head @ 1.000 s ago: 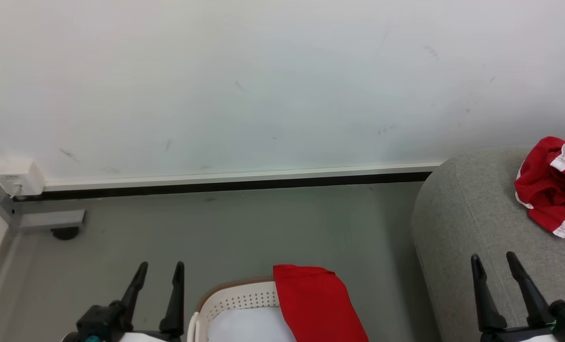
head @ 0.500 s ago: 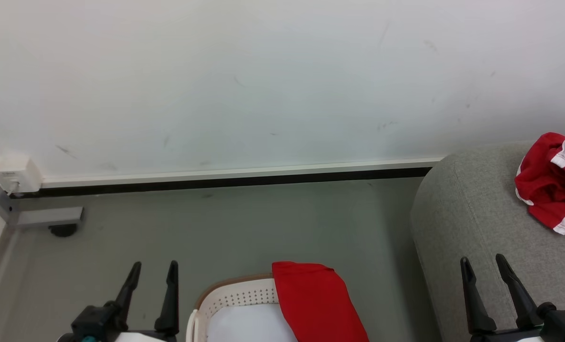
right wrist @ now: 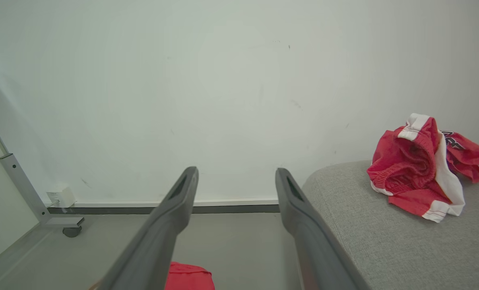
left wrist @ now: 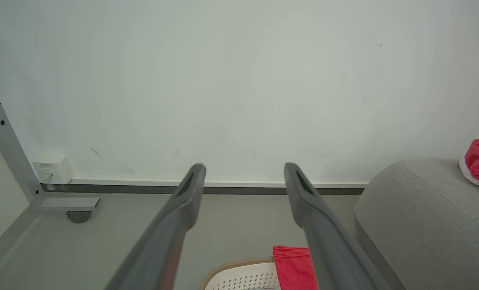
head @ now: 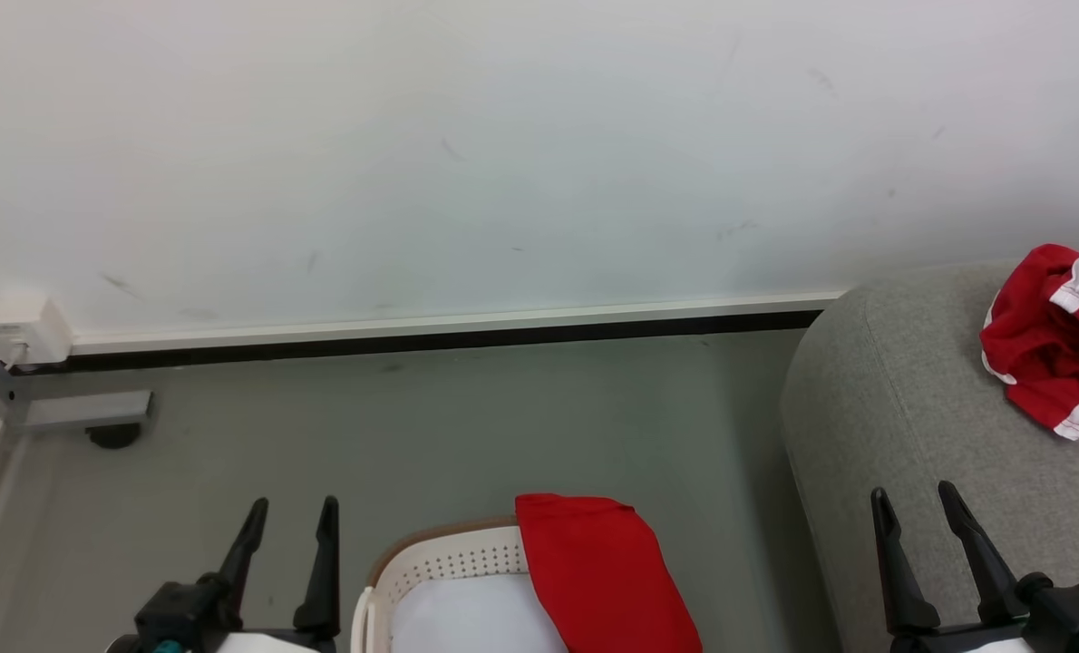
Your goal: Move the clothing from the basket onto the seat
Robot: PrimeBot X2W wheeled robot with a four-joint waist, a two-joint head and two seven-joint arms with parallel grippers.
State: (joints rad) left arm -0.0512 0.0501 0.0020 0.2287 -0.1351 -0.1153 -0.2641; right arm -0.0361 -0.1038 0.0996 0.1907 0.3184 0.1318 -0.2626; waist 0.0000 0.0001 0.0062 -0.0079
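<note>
On the left claw: fingers spread to full width, gripping nothing, touching nothing, hanging over bare floor just left of the basket. Same on the right claw — fully spread, empty, poised over the near edge of the seat, no contact visible. In both wrist views, wall and floor seen through the gap between the long dark fingers.

Against a second earlier: whole head view shifted a little, skirting and seat sitting a touch higher in frame, so camera motion, not the things. Both claws at the same wide spread as before. Both garments lying where they lay.

Plain red garment draped over the far right part of the basket's brown rim, smooth and flat, partly over the pale bluish-white bottom, partly outside the rim. Striped garment crumpled in a heap on top of the seat, close to the wall, well apart from the right claw. Bright red with a broad white stripe and white trim, small dark print showing in the right wrist view.

Basket cream-white with rows of small holes, standing on the floor between the two claws in the head view, near the seat's rounded side. Seat light grey, woven, far bigger than the basket.

Further out, far left: white socket box at the skirting, grey metal frame foot with a dark caster beneath.
</note>
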